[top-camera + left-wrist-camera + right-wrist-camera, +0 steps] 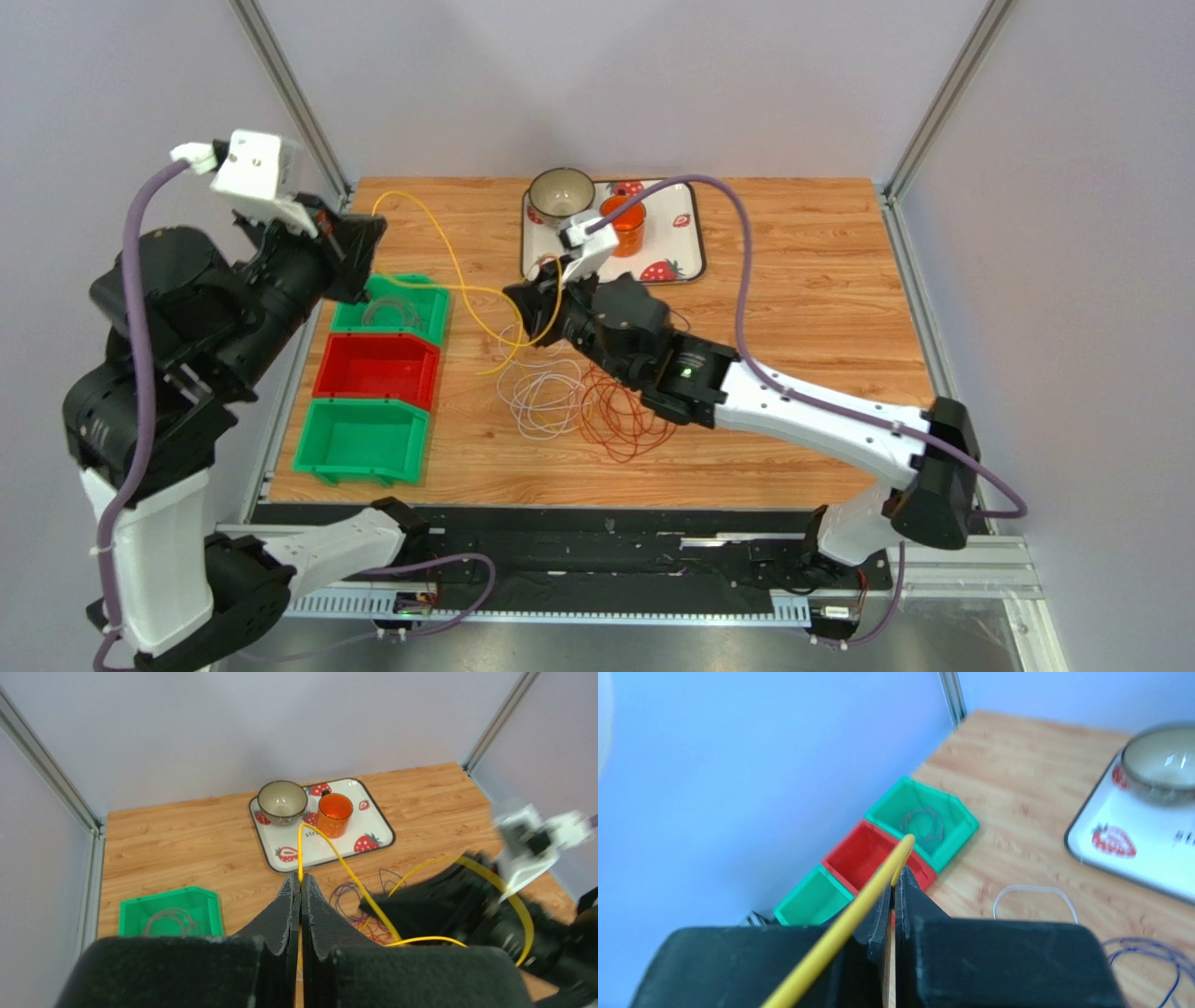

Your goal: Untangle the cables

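Note:
A yellow cable (464,284) is stretched in the air between my two grippers. My left gripper (368,241) is raised at the table's left and shut on one part of it (344,864), with the jaws (301,879) pinched together. My right gripper (519,298) is over mid-table and shut on another part, which runs along its fingers (868,896) to the tips (898,870). The other cables lie below the right gripper: orange and dark red loops (624,413), and white and purple loops (547,399). A white loop (1032,890) shows in the right wrist view.
Three bins stand in a row at the left: a green one (397,305) holding a pale coiled cable, a red one (376,371) and a green one (358,437). A strawberry tray (673,266) at the back holds a bowl (561,193) and an orange cup (623,221).

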You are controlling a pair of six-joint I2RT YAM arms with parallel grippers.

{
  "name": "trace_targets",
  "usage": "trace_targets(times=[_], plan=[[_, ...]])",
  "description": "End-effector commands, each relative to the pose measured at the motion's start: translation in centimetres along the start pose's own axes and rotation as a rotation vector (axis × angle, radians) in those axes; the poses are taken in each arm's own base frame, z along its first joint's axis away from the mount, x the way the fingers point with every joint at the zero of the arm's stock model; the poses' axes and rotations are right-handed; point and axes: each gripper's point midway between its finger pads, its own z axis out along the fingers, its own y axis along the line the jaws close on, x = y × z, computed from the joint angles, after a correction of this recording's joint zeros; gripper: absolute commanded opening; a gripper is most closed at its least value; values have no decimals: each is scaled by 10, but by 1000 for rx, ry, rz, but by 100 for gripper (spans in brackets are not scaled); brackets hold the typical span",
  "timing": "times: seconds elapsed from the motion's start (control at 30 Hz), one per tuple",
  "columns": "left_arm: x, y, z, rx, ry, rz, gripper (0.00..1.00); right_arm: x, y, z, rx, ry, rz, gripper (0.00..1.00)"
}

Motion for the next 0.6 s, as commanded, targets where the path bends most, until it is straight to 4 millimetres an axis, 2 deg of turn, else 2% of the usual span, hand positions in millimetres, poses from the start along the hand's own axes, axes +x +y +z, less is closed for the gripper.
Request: trace_targets(times=[0.0,0.03,0.13,0.17,0.23,0.27,0.33,0.37,0.43,0.47,0.53,0.57], plan=[[35,-4,-19,51,77,-25,0,-54,-3,-21,5,-78,-74,0],[42,-4,-21,59,91,-25,0,-67,0,-26,-6,-102,-66,0],[71,-13,-13,95,160,-43,0,-87,6,-37,-30,-121,-57,0],[91,-22,-7,137,212,-49,0,-96,11,-40,-46,-137,-47,0],[99,-36,-1,203,211,-85,0,-103,21,-45,-91,-142,-20,0],[118,-49,3,265,262,-93,0,-109,26,-48,-114,-150,-9,0],[123,-60,9,315,250,-126,0,-112,34,-52,-153,-144,11,0],[141,-64,16,327,288,-134,0,-115,36,-54,-162,-148,19,0],[150,-65,25,314,295,-150,0,-119,40,-57,-179,-151,31,0],[165,-64,31,297,327,-161,0,-122,42,-60,-188,-155,32,0],[172,-67,40,301,323,-175,0,-122,42,-62,-190,-153,33,0],[183,-68,44,301,346,-186,0,-124,41,-65,-191,-157,37,0]])
